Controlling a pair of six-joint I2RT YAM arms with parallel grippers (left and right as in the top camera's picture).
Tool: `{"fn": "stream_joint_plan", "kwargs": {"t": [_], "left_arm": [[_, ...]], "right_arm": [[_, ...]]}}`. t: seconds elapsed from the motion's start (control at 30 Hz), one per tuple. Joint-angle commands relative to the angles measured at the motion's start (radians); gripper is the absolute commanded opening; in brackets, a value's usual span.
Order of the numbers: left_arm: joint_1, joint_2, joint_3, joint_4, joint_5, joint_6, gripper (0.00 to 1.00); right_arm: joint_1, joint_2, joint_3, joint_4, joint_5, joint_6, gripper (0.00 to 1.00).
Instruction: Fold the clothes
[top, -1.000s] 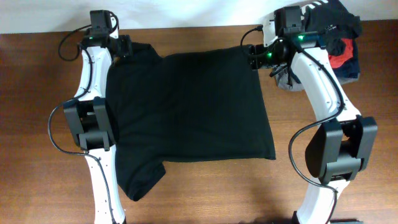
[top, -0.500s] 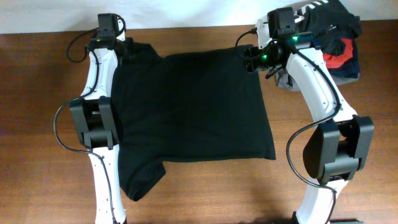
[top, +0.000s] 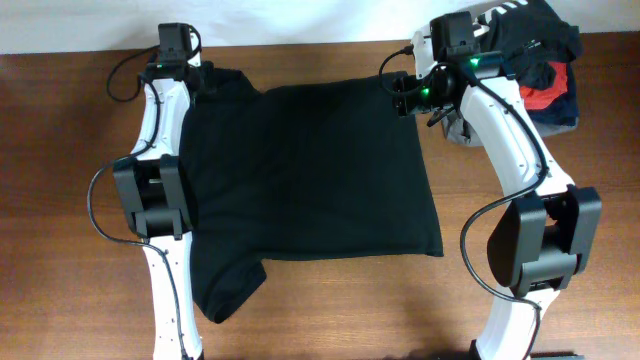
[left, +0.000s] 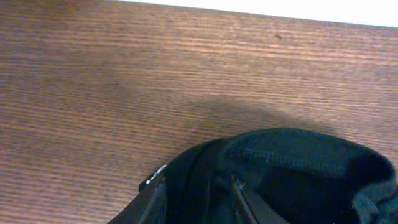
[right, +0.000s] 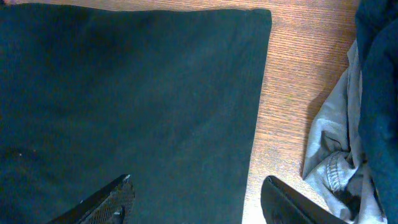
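Observation:
A black T-shirt (top: 310, 170) lies spread on the wooden table, with one sleeve hanging toward the front left. My left gripper (top: 207, 80) is at the shirt's far left corner. In the left wrist view its jaws (left: 199, 205) are closing on a raised fold of the black cloth (left: 298, 168). My right gripper (top: 398, 97) is at the shirt's far right corner. In the right wrist view its fingers (right: 196, 205) are partly open, one over the shirt (right: 137, 93) and one over bare wood beside its right edge.
A pile of other clothes (top: 540, 60), dark, red and striped, sits at the far right corner. A grey garment (right: 333, 155) from it lies just right of my right gripper. Bare wood table (top: 80, 200) surrounds the shirt.
Over the last second my left arm shifted a little to the right and my right gripper a little to the left at the shirt's far edge. Only the right one has stayed still for the last half second.

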Motion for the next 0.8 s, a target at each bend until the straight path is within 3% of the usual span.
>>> {"fn": "stream_joint_plan", "kwargs": {"t": [0.0,0.33,0.6,0.77], "left_arm": [[0.008,0.009,0.056,-0.019,-0.011,-0.003,0.33],[0.008,0.015,0.061,-0.118,-0.014,-0.003,0.33],[0.008,0.021,0.061,-0.108,-0.105,-0.003,0.17],[0.007,0.03,0.061,-0.126,-0.106,-0.003,0.17]], "right_arm": [[0.005,0.009,0.008,0.0,0.013,-0.008,0.7],[0.005,0.009,0.008,-0.001,0.013,-0.008,0.7],[0.004,0.009,0.006,-0.004,0.013,-0.011,0.7],[0.004,0.009,0.006,0.006,0.013,-0.011,0.7]]}}
